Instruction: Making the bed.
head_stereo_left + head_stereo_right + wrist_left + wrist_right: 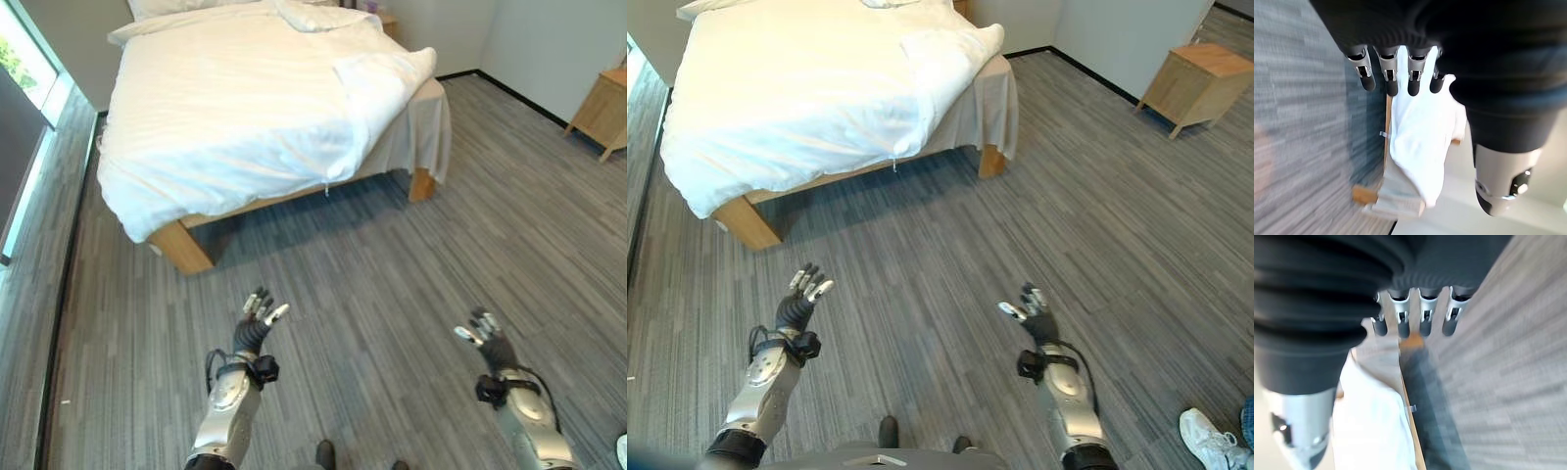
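Rumpled white duvet on wooden-framed bed lies well ahead of both hands' fingertips; left hand nearer, right hand farther; fingers straight, loosely spread, holding nothing.

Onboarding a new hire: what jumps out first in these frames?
The bed with its rumpled white duvet fills the far left of the room, one corner folded back near the foot. Both hands, left hand and right hand, hang open over bare grey floor, well short of it.
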Tool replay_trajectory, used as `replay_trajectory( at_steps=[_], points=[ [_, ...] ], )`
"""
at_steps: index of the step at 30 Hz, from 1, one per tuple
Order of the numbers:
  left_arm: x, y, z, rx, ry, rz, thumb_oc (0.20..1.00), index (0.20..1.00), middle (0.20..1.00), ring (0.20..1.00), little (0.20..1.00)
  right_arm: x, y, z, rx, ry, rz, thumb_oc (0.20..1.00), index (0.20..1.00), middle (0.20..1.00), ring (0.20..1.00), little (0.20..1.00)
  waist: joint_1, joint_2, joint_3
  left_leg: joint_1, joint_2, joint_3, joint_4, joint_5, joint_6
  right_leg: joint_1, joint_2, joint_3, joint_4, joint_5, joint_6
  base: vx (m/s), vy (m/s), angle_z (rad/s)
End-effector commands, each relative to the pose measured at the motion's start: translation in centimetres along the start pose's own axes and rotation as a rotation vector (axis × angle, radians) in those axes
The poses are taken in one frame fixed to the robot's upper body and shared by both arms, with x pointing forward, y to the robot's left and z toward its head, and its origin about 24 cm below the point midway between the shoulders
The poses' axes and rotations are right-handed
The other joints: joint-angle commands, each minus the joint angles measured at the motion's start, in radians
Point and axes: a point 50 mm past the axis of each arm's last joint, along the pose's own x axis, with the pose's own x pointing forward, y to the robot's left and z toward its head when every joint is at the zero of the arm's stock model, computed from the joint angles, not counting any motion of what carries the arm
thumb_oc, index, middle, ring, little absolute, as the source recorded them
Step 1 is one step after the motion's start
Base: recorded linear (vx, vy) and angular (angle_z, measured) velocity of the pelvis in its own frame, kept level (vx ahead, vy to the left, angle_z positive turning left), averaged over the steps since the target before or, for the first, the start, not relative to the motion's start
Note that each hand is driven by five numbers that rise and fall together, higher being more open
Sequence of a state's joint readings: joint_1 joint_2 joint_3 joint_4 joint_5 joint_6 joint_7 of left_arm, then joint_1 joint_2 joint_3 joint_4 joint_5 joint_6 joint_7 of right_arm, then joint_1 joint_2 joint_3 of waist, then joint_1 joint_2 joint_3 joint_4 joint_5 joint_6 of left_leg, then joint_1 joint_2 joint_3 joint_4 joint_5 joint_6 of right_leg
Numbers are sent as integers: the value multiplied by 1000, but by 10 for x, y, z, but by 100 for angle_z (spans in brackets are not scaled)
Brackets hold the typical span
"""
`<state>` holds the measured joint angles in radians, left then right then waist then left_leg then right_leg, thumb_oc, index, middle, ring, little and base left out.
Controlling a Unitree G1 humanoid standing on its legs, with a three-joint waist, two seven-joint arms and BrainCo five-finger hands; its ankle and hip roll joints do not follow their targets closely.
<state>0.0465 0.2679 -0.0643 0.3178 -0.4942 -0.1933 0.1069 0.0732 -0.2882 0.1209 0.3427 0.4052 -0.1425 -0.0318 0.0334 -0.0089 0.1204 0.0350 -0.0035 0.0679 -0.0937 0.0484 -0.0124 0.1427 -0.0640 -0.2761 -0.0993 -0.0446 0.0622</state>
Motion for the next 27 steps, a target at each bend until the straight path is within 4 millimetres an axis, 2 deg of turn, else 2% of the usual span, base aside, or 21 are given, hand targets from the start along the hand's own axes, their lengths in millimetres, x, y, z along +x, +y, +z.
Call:
replay_trajectory(
  at_steps=[1,3,5,6,7,8,9,10,11,13,14,15,16,17,18,20,21,23,24,26,27],
  points=[
    [7,9,24,44,-120,17,1000,1000,1000,1000,1000,10,-1,31,21,-143,23,1000,1000,1000,1000,1000,19,-39,-15,33,20,-7,6,-25,-45,-17,-63,34,21,59,72,109,114,-1],
    [6,13,23,40,-112,43,1000,1000,1000,1000,1000,13,4,39,46,-175,28,1000,1000,1000,1000,1000,29,-39,-8,28,12,-1,6,-36,-34,-41,-78,46,61,52,86,73,108,-8],
    [6,18,24,43,-115,59,1000,1000,1000,1000,1000,14,6,46,50,-204,38,1000,1000,1000,1000,1000,38,-29,10,29,9,8,6,-53,-10,-145,-109,68,246,59,108,10,117,-21],
    [5,21,25,51,-114,67,1000,1000,1000,1000,1000,15,11,49,51,-218,52,1000,1000,1000,1000,1000,42,-27,26,37,4,27,9,-65,6,-201,-126,75,376,101,136,255,132,-53],
    [3,23,23,89,-100,52,1000,1000,1000,1000,1000,12,12,46,7,-209,68,1000,1000,1000,1000,1000,12,-11,50,89,19,21,6,-83,9,-325,-144,99,517,184,161,449,39,-58],
    [4,24,27,106,-113,38,1000,1000,1000,1000,1000,11,9,46,7,-207,57,1000,1000,1000,1000,1000,-3,-9,49,124,30,28,6,-92,-14,-340,-176,53,381,195,150,501,-56,-33],
    [3,24,27,103,-116,33,1000,1000,1000,1000,1000,11,7,46,13,-204,54,1000,1000,1000,1000,1000,-7,-7,53,125,35,25,6,-102,-20,-331,-185,48,354,194,148,671,-347,6],
    [10,17,35,101,-140,3,1000,1000,1000,1000,1000,16,2,52,62,-229,14,1000,1000,1000,1000,1000,-44,-19,65,178,75,-3,6,-134,-68,-392,-200,72,106,260,170,751,-469,38],
    [19,7,44,100,-169,-25,1000,1000,1000,1000,1000,16,2,55,51,-236,15,1000,1000,1000,1000,1000,-61,-23,63,215,116,-15,6,-157,-95,-402,-192,89,51,292,193,685,-437,56],
    [21,3,46,100,-177,-38,1000,1000,1000,1000,1000,16,4,58,48,-247,31,1000,1000,1000,1000,1000,-59,-27,59,235,133,-23,6,-153,-108,-391,-192,63,74,295,190,425,-360,69],
    [19,-2,40,93,-160,-53,1000,1000,1000,1000,1000,17,4,49,25,-202,49,1000,1000,1000,1000,1000,-61,-26,39,232,198,-22,98,-67,-129,-375,-158,28,140,237,151,422,-405,39],
    [19,-2,39,93,-160,-53,1000,1000,1000,1000,1000,17,4,49,24,-201,49,1000,1000,1000,1000,1000,-62,-24,38,230,200,-24,101,-70,-131,-377,-157,26,143,234,149,378,-385,17],
    [17,-2,36,88,-147,-49,1000,1000,1000,1000,1000,17,5,46,28,-188,51,1000,1000,1000,1000,1000,-67,-20,37,198,226,-25,211,7,-134,-364,-133,22,169,205,120,250,-339,2],
    [18,-1,35,65,-141,-29,1000,1000,1000,1000,1000,17,4,45,61,-183,49,1000,1000,1000,1000,1000,-66,-34,41,129,242,-38,411,95,-126,-333,-110,7,178,177,82,517,-776,-17],
    [17,-4,33,-7,-125,-39,1000,1000,1000,1000,1000,15,3,40,149,-173,39,1000,1000,1000,1000,1000,-31,-79,77,-12,266,0,714,144,-94,-224,-66,-14,143,132,16,563,-833,-5],
    [15,-7,33,-7,-125,-58,1000,1000,1000,1000,1000,18,-5,41,97,-154,16,1000,1000,1000,1000,1000,57,-104,120,-196,188,11,865,84,-85,-87,-18,-6,62,87,-4,615,-632,-44],
    [15,-7,32,-25,-121,-57,1000,1000,1000,1000,1000,20,-5,43,103,-156,12,1000,1000,1000,1000,1000,73,-104,126,-245,190,28,878,82,-91,-56,-9,-1,42,84,-3,501,-309,-77],
    [15,-9,31,-48,-115,-56,1000,1000,1000,1000,1000,22,-5,44,120,-157,8,1000,1000,1000,1000,1000,88,-105,122,-280,193,53,835,89,-98,-32,-4,3,25,75,-2,259,-79,-47],
    [15,-8,28,-54,-106,-52,1000,1000,1000,1000,1000,23,-4,46,142,-170,7,1000,1000,1000,1000,1000,103,-97,116,-304,191,77,730,103,-104,-5,4,11,17,63,1,482,-5,-117],
    [14,-4,24,-39,-95,-35,1000,1000,1000,1000,1000,23,-2,50,134,-191,14,1000,1000,1000,1000,1000,137,-64,91,-328,122,68,415,138,-93,44,27,43,12,9,10,796,74,-128],
    [14,-8,17,-42,-70,-45,1000,1000,1000,1000,1000,23,1,46,127,-176,27,1000,1000,1000,1000,1000,155,-38,62,-314,60,10,192,165,-92,74,51,63,12,-23,16,812,93,-34]
  ],
)
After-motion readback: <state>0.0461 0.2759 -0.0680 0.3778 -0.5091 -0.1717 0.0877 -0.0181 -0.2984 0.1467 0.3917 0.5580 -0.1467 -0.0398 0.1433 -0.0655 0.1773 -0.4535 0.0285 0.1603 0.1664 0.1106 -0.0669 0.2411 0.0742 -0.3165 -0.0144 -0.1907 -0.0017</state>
